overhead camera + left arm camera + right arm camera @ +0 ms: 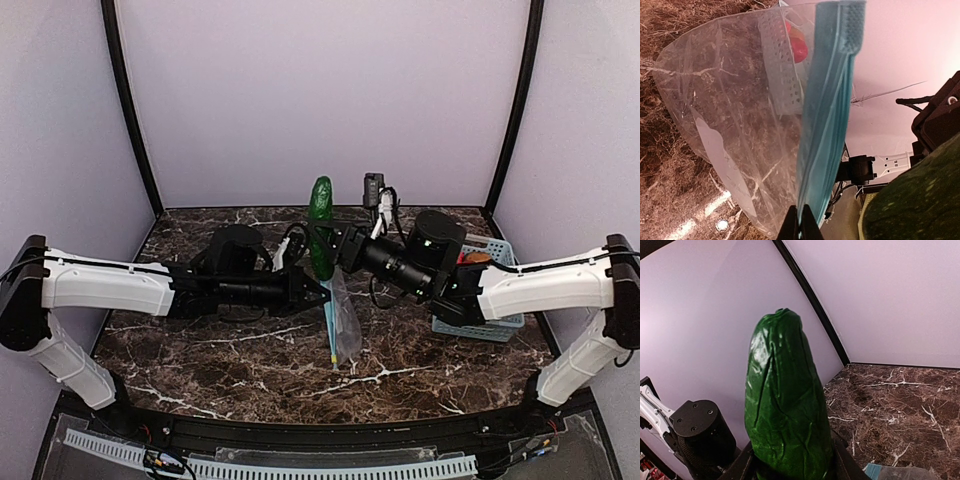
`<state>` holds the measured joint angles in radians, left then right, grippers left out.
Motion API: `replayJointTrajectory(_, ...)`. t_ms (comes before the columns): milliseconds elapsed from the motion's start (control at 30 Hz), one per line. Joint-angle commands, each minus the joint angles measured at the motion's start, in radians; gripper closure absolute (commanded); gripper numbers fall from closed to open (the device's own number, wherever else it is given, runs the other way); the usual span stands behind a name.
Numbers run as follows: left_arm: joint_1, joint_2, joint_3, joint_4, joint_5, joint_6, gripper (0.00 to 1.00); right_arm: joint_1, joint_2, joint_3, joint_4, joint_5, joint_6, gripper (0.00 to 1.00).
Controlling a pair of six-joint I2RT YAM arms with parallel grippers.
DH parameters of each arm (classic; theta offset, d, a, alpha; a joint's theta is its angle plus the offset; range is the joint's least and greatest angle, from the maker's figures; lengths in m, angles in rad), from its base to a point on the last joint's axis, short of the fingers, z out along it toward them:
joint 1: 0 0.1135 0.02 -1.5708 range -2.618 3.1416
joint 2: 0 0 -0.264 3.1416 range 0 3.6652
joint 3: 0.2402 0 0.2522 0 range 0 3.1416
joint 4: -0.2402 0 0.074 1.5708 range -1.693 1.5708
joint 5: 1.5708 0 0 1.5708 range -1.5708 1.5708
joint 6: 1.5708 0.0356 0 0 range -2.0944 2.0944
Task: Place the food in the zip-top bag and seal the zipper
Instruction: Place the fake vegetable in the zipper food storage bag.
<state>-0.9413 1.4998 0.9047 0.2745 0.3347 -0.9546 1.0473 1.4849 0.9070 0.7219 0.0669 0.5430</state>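
Note:
The clear zip-top bag (346, 328) hangs above the table's middle, its teal zipper (329, 325) running down. My left gripper (320, 292) is shut on the zipper's upper end; the left wrist view shows the strip (827, 110) pinched at the gripper (801, 224), with the film (730, 100) billowing left. My right gripper (327, 248) is shut on a long dark-green cucumber-like food (321, 222), held upright just above the bag. In the right wrist view it (785, 405) fills the gap of the gripper (790, 462). Red round food (799, 47) shows through the bag.
A light-blue plastic basket (497, 322) stands at the right, under my right arm, with an orange item (478, 257) at its far end. Through the bag it appears as a perforated wall (782, 75). Dark marble table (200, 350), purple walls around.

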Motion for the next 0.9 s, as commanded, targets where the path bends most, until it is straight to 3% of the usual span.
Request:
replayJointTrajectory(0,-0.006,-0.036,-0.017,0.05,0.029,-0.021,0.99,0.008,0.032,-0.001,0.076,-0.013,-0.025,0.82)
replayJointTrajectory(533,-0.005,-0.079,-0.05,0.089,0.006,-0.046,0.99,0.008,0.025,-0.073,0.056,0.098,-0.105,0.86)
replayJointTrajectory(867,-0.006,-0.081,-0.073,0.1,-0.016,-0.047,0.99,0.006,0.022,-0.059,-0.08,0.104,-0.055,0.88)
